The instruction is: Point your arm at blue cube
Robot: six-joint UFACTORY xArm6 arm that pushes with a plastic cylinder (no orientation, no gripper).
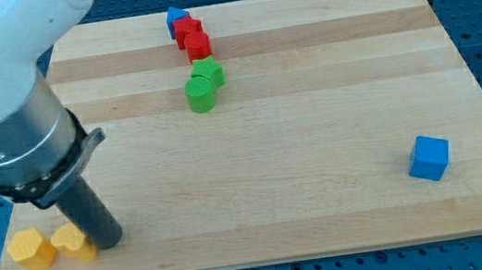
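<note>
The blue cube (429, 158) sits on the wooden board (317, 144) near the view's lower right. My tip (110, 241) is at the view's lower left, far from the blue cube, right beside a yellow heart-shaped block (73, 242). The rod rises up and to the left into the grey arm body (3, 101), which hides the board's upper left corner.
A yellow hexagonal block (31, 249) lies left of the yellow heart. At the view's top middle are a small blue block (175, 18), two red blocks (188, 30) (199, 46) and two green blocks (208, 72) (200, 94) in a line.
</note>
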